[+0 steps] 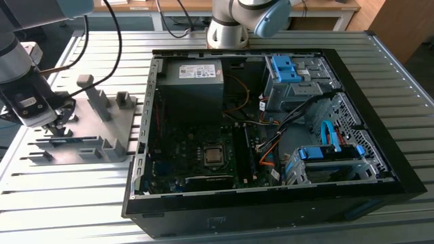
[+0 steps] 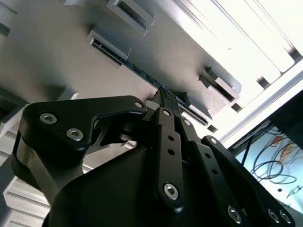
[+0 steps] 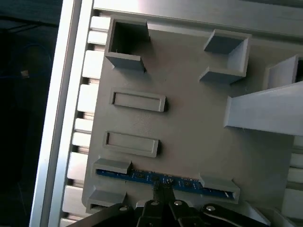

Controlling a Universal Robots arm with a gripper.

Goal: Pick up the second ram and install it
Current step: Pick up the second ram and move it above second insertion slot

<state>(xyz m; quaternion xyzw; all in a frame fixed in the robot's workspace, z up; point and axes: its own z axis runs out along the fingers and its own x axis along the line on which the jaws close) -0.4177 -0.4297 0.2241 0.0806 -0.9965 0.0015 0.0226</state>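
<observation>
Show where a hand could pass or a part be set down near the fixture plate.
Free: the slatted table in front of the fixture plate, left of the computer case in the exterior view; the plate's flat middle between its recesses and upright blocks. Crowded: the plate edge where the end effector is right by the second ram, and inside the case.
</observation>
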